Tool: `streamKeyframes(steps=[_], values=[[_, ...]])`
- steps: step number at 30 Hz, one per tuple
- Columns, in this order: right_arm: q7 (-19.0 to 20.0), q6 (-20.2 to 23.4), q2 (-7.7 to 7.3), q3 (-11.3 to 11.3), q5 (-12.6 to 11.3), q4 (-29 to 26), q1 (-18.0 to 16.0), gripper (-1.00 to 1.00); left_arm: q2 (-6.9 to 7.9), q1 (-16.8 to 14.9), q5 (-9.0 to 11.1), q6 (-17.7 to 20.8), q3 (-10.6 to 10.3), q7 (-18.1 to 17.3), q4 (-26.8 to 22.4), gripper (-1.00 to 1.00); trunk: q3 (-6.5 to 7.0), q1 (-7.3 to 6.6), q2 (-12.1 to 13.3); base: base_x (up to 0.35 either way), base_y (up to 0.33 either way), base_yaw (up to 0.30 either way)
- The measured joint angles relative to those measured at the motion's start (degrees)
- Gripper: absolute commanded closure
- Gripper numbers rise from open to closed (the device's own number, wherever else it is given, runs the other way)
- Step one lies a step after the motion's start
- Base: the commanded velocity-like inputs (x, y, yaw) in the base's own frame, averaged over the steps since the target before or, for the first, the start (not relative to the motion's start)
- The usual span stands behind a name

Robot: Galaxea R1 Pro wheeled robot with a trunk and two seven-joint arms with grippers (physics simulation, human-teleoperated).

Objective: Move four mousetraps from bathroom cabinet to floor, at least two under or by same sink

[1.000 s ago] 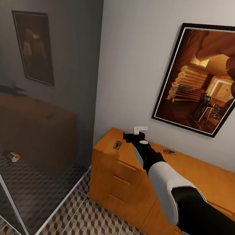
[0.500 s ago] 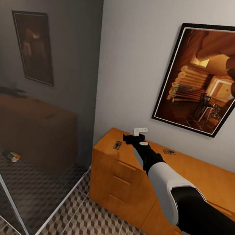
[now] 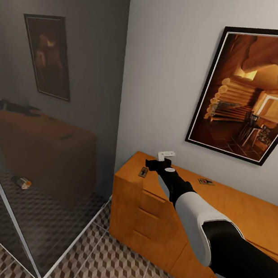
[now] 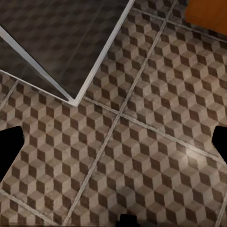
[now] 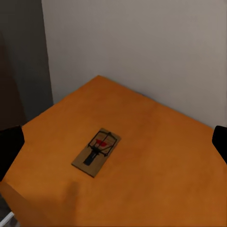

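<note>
head view, camera: whole picture slid a little versus half a second ago, painting [image 3: 251, 95] and glass shower panel [image 3: 47, 118] sit further right now; that's head/base motion, not the things moving
head view, right arm: stretched out over the cabinet [image 3: 153, 214] top, right gripper [image 3: 155, 164] near the back-left corner, slightly further left relative to the cabinet than before
head view, traps: one mousetrap [image 3: 142, 172] flat on the cabinet top just beside the gripper, a second mousetrap [image 3: 205, 181] further along the top near the wall; other two not made out
head view, floor: bathroom floor [image 3: 107, 265] cube tiles in front of the cabinet, no trap visible on this stretch
head view, reflection: small object with orange end mirrored in the glass panel, can't tell what it is
left wrist view: left gripper [image 4: 113, 146] points down at the cube tiles, dark finger tips at both picture edges, well apart, nothing between them; shower frame corner and a bit of cabinet at the edges
right wrist view: same near trap [image 5: 96, 151] lies flat on the orange top, red mark up, below and ahead of the gripper; finger tips dark at both edges, spread wide, holding nothing
change meaning: only a small re-aim of the body, looks like lining up on the near trap; no trap lifted yet
task state: judged early, grasp not begun, next needs a descent over the near trap
</note>
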Motion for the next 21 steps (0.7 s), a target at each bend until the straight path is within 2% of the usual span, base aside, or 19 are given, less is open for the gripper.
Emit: streamKeyframes(steps=[7,13,21], values=[[0.0,0.0,0.00,0.0,0.0,0.0,0.0,-1.00,0.00,0.0,0.0,0.0,0.0,0.0,0.0,-1.00,-0.19,0.00,0.0,0.000,0.000,0.138],[0.0,-0.2,0.00,0.0,0.0,0.4,0.0,-1.00,0.00,0.0,0.0,0.0,0.0,0.0,0.0,-1.00,-0.27,0.00,0.0,0.000,0.000,0.048],[0.0,-3.4,-0.01,0.1,0.0,2.7,0.0,-1.00,0.00,0.0,0.0,0.0,0.0,0.0,0.0,-1.00,-0.29,-0.01,0.0,0.064,-0.006,0.006]])
